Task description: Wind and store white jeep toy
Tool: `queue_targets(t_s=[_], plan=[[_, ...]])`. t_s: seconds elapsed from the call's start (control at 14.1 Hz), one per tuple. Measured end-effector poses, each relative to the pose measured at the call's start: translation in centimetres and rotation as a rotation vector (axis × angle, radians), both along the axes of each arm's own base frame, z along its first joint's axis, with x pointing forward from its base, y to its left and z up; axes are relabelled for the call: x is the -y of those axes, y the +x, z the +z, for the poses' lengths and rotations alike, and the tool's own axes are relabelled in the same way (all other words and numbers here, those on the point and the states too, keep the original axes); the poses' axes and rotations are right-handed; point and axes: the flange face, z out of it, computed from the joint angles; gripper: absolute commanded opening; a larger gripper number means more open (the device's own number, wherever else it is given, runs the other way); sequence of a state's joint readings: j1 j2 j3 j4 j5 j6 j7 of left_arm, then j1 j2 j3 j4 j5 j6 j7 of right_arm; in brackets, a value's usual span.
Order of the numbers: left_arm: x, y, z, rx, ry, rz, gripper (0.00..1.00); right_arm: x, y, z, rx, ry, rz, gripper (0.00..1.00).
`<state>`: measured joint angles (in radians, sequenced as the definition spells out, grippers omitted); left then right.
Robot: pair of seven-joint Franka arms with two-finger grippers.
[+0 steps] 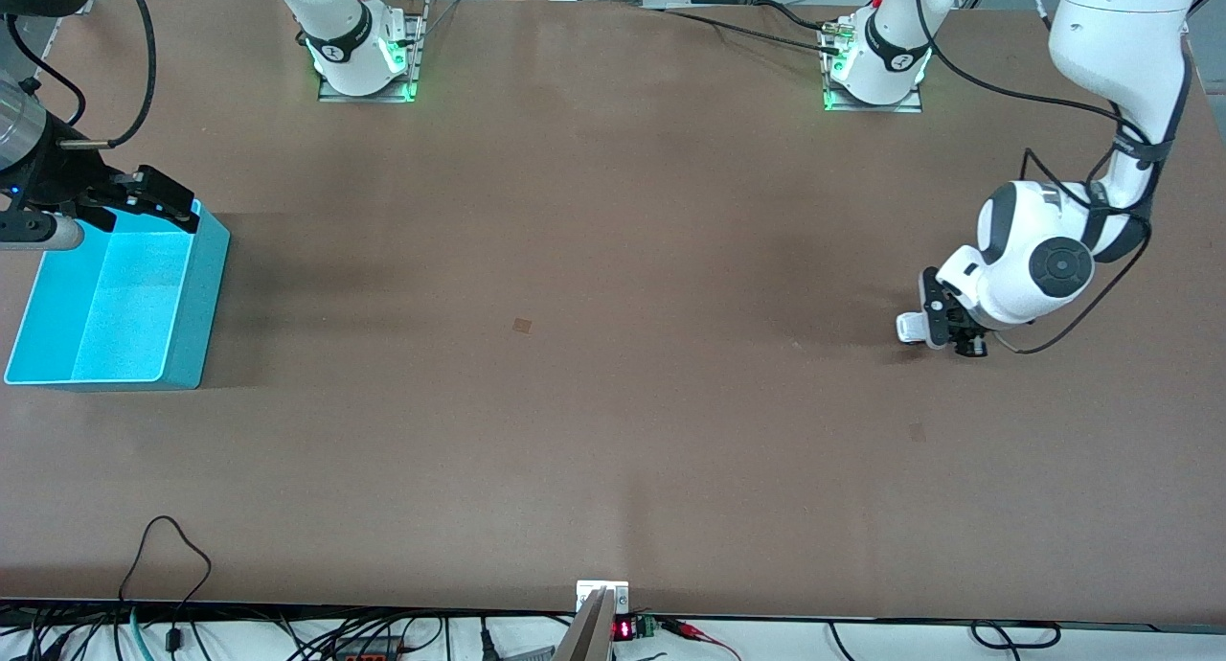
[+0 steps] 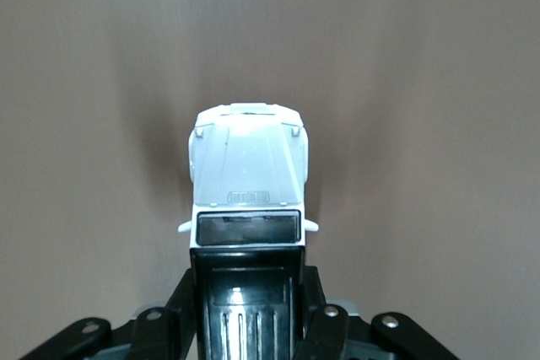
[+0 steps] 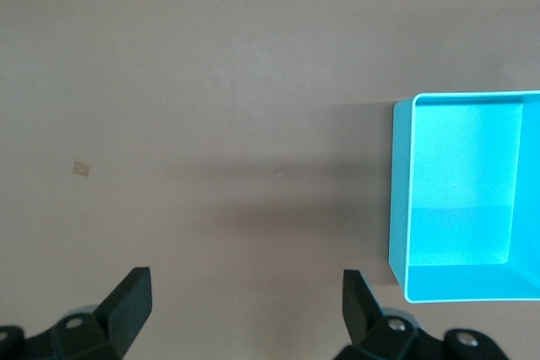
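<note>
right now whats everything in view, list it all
jeep: one, white with a black roof, held in the left tool, down at the table near the left arm's end
bin: one, turquoise, nothing seen in it, at the right arm's end of the table
table: one, brown, carrying the bin
cables: several, black, along the table edge nearest the front camera
left tool: one, black fingers, shut on the jeep
right tool: one, black, open, high over the table beside the bin, this arm waits
</note>
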<state>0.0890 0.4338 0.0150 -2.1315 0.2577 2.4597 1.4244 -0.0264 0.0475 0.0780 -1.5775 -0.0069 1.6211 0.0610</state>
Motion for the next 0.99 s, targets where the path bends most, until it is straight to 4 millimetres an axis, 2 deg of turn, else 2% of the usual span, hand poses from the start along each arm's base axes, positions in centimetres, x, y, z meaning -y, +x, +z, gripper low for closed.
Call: queue_targets(t_s=[0.35,0.71,0.99], plan=[[-3.9,-0.3,-0.3,0.011,0.009,0.021,0.08,0.0,0.0,0.0,0.0,0.0,0.0,1.0],[-5.1,-0.5,-0.3,0.018,0.007,0.03,0.07,0.0,0.0,0.0,0.0,0.0,0.0,1.0],[-8.4,-1.0,-0.5,0.034,0.035,0.033,0.07,0.0,0.0,0.0,0.0,0.0,0.0,1.0]])
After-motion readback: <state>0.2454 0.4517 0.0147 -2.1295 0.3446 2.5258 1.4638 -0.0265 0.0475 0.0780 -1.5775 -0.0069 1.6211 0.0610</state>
